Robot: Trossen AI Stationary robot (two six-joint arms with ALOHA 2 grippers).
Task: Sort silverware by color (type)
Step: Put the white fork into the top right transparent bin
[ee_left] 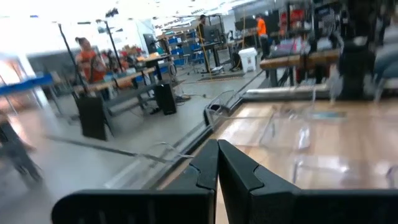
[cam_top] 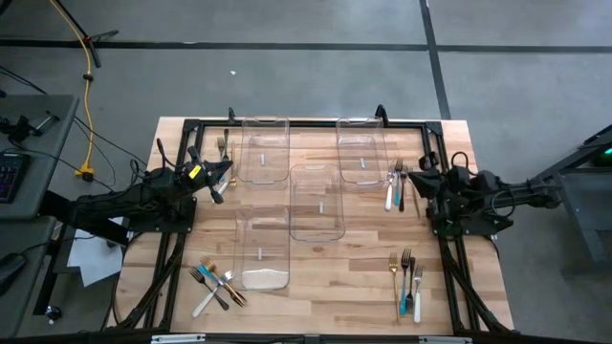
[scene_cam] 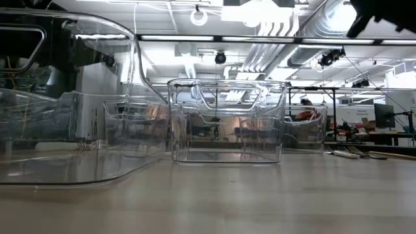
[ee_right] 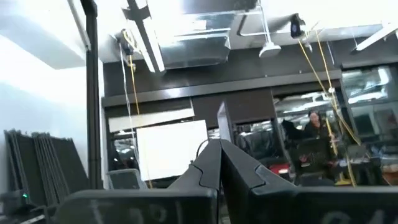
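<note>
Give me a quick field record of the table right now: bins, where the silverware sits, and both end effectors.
bins: four clear bins, all look empty
silverware, far left: a few pieces by the table's far edge
silverware, near left: crossed pile
silverware, far right: small group beside a bin
silverware, near right: forks laid side by side
left end effector: shut, holding nothing, at the left edge
right end effector: shut, holding nothing, at the right edge
sorting: not begun
</note>
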